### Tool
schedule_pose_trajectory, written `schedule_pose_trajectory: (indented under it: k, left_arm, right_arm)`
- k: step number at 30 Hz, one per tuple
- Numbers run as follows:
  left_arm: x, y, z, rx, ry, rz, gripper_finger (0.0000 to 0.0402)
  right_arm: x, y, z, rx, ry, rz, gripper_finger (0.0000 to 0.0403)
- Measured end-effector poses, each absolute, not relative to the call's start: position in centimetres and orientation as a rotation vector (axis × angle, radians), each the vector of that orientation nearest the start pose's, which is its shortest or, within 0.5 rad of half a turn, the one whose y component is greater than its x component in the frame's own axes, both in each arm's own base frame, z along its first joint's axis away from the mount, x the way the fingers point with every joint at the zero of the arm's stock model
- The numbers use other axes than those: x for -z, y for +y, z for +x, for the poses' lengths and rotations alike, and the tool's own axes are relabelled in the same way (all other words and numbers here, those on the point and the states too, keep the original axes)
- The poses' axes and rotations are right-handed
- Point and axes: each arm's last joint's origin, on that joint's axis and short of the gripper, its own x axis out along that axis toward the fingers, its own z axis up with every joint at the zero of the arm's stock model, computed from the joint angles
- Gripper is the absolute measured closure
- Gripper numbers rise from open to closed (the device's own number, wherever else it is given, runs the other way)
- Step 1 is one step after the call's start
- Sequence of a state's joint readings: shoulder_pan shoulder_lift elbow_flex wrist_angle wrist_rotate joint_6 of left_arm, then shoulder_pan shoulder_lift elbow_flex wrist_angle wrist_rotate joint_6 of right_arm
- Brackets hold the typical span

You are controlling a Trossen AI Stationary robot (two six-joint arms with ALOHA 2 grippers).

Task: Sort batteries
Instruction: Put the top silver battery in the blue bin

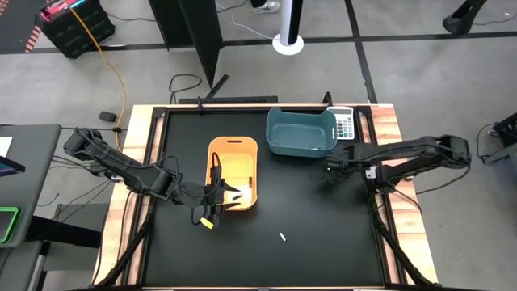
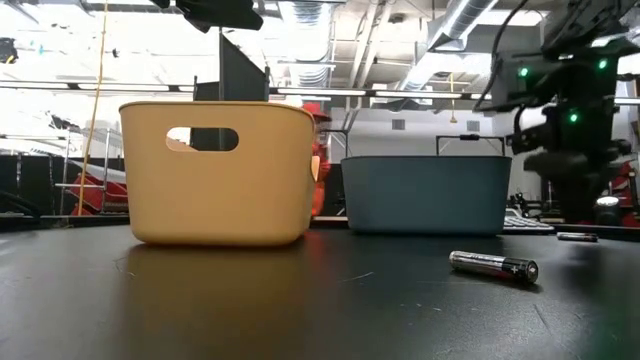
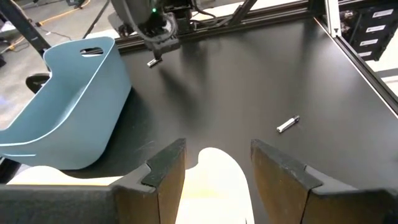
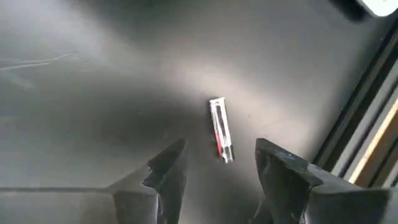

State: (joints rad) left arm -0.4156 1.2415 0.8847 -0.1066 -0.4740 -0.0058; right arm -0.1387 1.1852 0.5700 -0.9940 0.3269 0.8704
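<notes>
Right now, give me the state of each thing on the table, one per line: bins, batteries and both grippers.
Orange plastic bin: upright, batteries lying inside.
Blue plastic bin: upright, nothing seen inside.
Pale battery: lying loose on the black mat.
Dark red-striped battery: lying flat, just ahead of the right gripper.
Left gripper: open, over the orange bin.
Right gripper: open, empty, hovering over the dark battery.
</notes>
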Motion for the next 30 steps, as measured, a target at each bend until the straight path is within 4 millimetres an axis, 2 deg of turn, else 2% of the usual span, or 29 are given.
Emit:
schedule_pose_trajectory:
  k: [5,16,30]
  left_arm:
    - [-28.2,-9.7,25.1,-0.053,0.418,0.188,0.0229]
    - [-28.2,-9.7,25.1,-0.043,0.421,0.185,0.0229]
    - [-28.1,-9.7,25.1,-0.040,0.428,0.188,0.0229]
  right_arm:
    - [-14.6,-4.0,14.7,1.050,1.334,0.509,0.0197]
    - [-13.8,-5.0,15.5,0.992,1.338,0.564,0.0198]
    - [-13.8,-2.0,16.1,0.898,1.329,0.573,0.0212]
